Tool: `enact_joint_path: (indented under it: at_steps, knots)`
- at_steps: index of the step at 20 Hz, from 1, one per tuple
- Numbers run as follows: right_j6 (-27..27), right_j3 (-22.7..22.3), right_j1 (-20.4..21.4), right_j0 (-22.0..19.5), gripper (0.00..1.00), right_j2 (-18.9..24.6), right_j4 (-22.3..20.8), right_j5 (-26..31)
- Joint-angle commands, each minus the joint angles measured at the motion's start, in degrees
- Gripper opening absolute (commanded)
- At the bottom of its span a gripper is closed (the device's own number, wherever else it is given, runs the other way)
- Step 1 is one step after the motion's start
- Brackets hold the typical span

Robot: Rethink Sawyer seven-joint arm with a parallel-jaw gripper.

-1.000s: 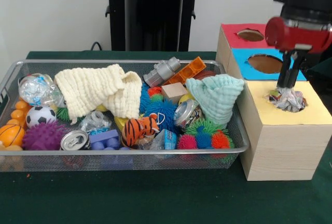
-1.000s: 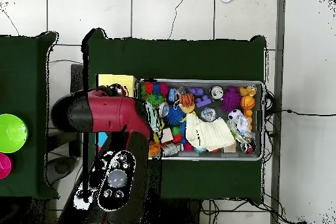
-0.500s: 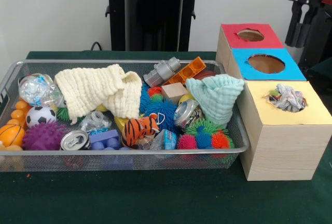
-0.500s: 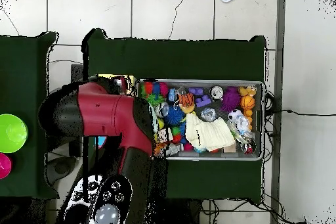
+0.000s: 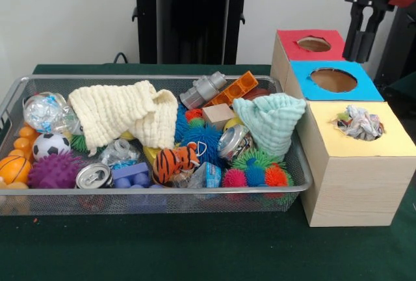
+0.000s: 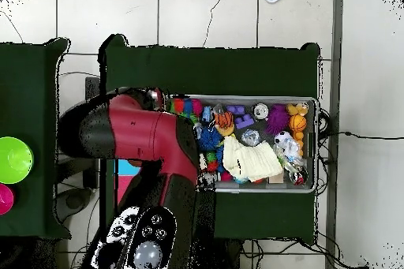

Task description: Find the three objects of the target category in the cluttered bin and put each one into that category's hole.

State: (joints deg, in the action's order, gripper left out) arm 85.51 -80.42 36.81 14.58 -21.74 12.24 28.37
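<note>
A crumpled paper wad (image 5: pixel 359 123) lies in the round hole of the yellow box top (image 5: pixel 390 141), with nothing touching it. My gripper (image 5: pixel 357 58) hangs high above the blue hole (image 5: pixel 333 79), behind and above the wad. It is closed and empty. The wire mesh bin (image 5: pixel 156 193) is full of clutter: a crushed can (image 5: pixel 94 175), a crumpled clear plastic ball (image 5: pixel 45 112), a clear wrapper (image 5: pixel 120 151) and a round tin (image 5: pixel 233 142). In the overhead view my red arm (image 6: pixel 134 132) covers the box and hides the gripper.
The wooden box also has a red-topped hole (image 5: pixel 314 43) at the back. The bin (image 6: pixel 315 143) also holds a cream cloth (image 5: pixel 123 115), a mint cloth (image 5: pixel 270 121), spiky balls (image 5: pixel 55 170), a toy tiger (image 5: pixel 174 162) and blocks (image 5: pixel 233 89). A green bowl (image 6: pixel 13 159) sits on a side table.
My gripper rose from the yellow hole and left the paper wad lying in it. Since half a second ago it has moved slightly left, towards the blue hole.
</note>
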Motion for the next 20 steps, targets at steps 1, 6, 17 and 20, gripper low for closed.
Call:
enact_joint_path:
  at_steps: [1, 6, 17, 20]
  knots:
    - [13.3, -7.9, -4.9, -2.8, 0.00, 7.7, 1.6, -4.6]
    - [13.4, -8.8, -5.5, -3.2, 0.00, 9.0, 1.8, -6.5]
    - [15.4, -10.0, -4.9, -1.2, 0.00, 8.5, 3.7, -4.9]
    - [15.1, -10.7, -4.4, -1.1, 0.00, 9.2, 4.4, -4.2]
